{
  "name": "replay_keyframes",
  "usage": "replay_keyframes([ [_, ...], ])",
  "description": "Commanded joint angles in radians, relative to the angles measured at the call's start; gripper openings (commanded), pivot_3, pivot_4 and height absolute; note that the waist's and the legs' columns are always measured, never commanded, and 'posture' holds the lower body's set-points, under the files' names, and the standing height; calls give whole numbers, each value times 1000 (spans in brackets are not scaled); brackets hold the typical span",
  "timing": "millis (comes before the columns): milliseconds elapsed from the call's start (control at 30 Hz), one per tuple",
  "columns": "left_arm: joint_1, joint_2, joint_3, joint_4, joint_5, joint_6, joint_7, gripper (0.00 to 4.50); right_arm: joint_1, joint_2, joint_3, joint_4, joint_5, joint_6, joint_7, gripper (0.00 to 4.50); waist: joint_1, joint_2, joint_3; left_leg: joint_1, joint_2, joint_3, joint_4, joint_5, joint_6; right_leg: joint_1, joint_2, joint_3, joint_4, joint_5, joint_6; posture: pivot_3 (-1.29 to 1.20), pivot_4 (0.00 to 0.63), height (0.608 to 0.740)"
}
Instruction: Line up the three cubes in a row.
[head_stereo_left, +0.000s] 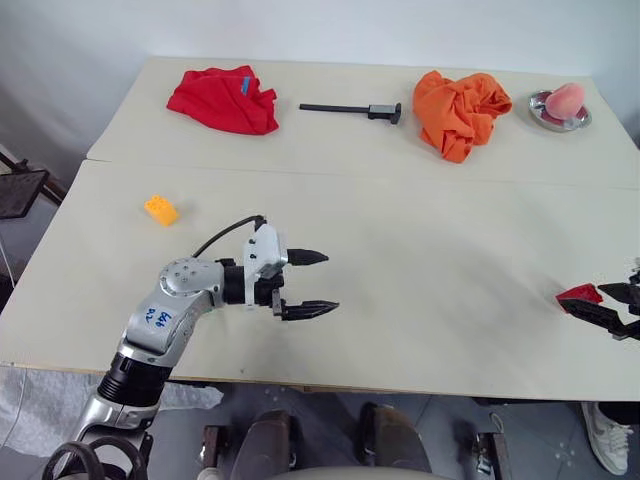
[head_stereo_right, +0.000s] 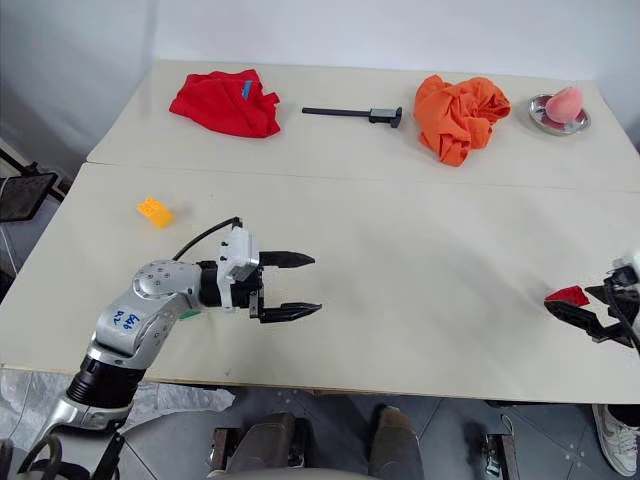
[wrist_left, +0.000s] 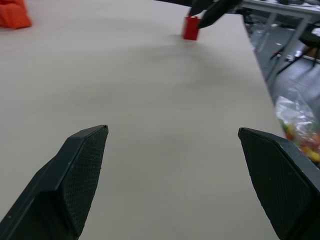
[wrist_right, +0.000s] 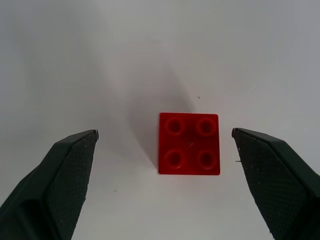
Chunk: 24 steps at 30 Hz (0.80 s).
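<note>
The red cube (wrist_right: 189, 143) lies studs-up on the table near its right edge, and my right gripper (wrist_right: 165, 134) hovers over it, open, a finger on each side and not touching it. The yellow-orange cube (head_stereo_left: 160, 209) sits alone on the left part of the table. A sliver of the green cube (head_stereo_right: 188, 314) peeks out from under my left forearm near the front edge. My left gripper (head_stereo_left: 310, 283) is open and empty above the bare table, pointing right toward the red cube (wrist_left: 190, 28).
Along the back lie a red cloth (head_stereo_left: 222, 98), a black tool (head_stereo_left: 350, 109), an orange cloth (head_stereo_left: 460, 110) and a metal dish (head_stereo_left: 545, 118) holding a pink fruit. A seam (head_stereo_left: 400, 178) crosses the tabletop.
</note>
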<state>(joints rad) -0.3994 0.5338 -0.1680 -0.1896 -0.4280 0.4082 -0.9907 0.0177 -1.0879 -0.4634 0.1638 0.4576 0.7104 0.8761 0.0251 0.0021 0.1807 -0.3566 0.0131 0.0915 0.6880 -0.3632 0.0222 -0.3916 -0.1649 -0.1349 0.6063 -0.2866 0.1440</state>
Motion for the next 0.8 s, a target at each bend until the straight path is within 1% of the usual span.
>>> replay_keyframes([
  [33,-1,6,9,-42,-11,-3,-14,4433,-38,-7,19,28,-35,-14,-11,4500,0,0,0,0,0,0,0,0,0,0,0,0,0,0,0,0,150,740],
  [67,-2,5,9,-42,-9,-7,-17,4433,-46,-4,26,36,-41,-17,-12,4500,-1,0,0,0,0,1,0,0,0,0,0,0,0,0,0,0,150,740],
  [167,-6,1,8,-39,-3,-15,-19,4500,-64,7,38,53,-52,-32,-10,3870,-1,0,0,-1,0,1,0,0,0,0,0,0,0,0,0,0,150,740],
  [400,-11,17,21,-24,9,-37,-27,4500,-112,-7,90,68,-64,-70,53,1490,-2,0,0,-1,0,2,0,0,0,0,0,-1,0,0,0,0,150,740],
  [433,-13,18,24,-20,9,-40,-29,4500,-132,-9,99,66,-64,-80,66,1493,-2,0,0,-1,0,2,0,0,0,0,0,0,0,0,0,0,150,740],
  [500,-15,27,37,-14,6,-49,-30,4500,-220,-13,154,20,-51,-132,142,1495,-9,0,0,-1,0,1,1,0,0,0,0,0,0,0,0,0,150,740],
  [633,-22,35,69,7,-8,-70,-40,4500,-422,4,311,-20,-58,-228,327,1495,-27,1,0,0,1,0,1,0,0,-1,1,1,1,0,0,0,150,740],
  [700,-17,41,94,15,-18,-83,-48,4500,-575,55,427,10,-105,-282,402,1495,-28,1,0,0,1,0,1,0,-1,-1,1,0,0,0,0,0,150,740],
  [800,6,64,137,34,-19,-111,-68,4500,-804,179,609,143,-215,-399,512,1495,-38,0,1,-1,1,0,1,0,-1,-1,1,1,0,0,1,0,150,740],
])
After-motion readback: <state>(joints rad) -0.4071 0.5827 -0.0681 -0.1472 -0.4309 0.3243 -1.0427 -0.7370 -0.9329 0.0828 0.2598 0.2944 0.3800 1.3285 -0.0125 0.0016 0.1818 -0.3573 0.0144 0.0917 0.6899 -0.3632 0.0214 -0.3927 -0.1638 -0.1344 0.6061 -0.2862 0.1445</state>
